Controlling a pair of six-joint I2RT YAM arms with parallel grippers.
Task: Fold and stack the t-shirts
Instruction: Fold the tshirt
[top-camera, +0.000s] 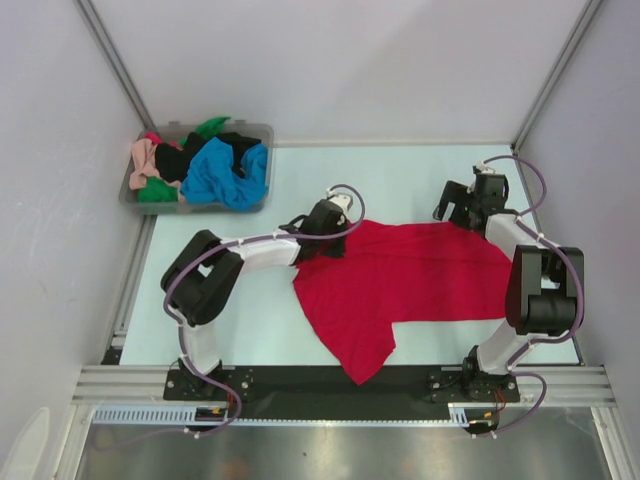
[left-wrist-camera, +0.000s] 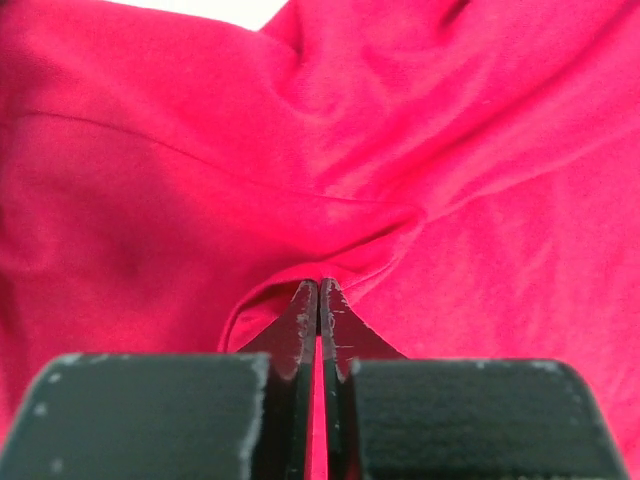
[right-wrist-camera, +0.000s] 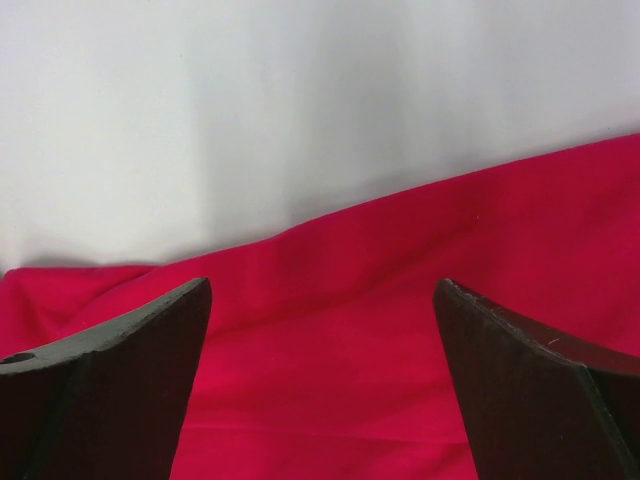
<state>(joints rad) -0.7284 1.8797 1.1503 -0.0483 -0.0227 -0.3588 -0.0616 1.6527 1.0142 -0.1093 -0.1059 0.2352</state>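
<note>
**One red t-shirt (top-camera: 420, 275) on the worktop (top-camera: 250, 310), more heaped in one bin (top-camera: 262, 133)**

Two arms are in view, each with one tool. The left tool (left-wrist-camera: 319, 292) has its two fingers pressed together on a pinched fold at the far left corner of the red t-shirt, and the cloth puckers around the tips. The right tool (right-wrist-camera: 320, 285) has its two fingers wide apart at the shirt's far right edge, with red cloth showing between them; whether it touches the cloth cannot be told. The red t-shirt lies mostly flat across the middle and right of the worktop, with one flap trailing toward the near edge. The single clear grey bin sits at the far left, well apart from the red t-shirt. It holds a crumpled heap: one blue shirt (top-camera: 225, 175); one black shirt (top-camera: 237, 145); green cloth (top-camera: 155, 192) in two spots; one peach-pink shirt (top-camera: 142, 155). The exact count in the heap is unclear.
</note>
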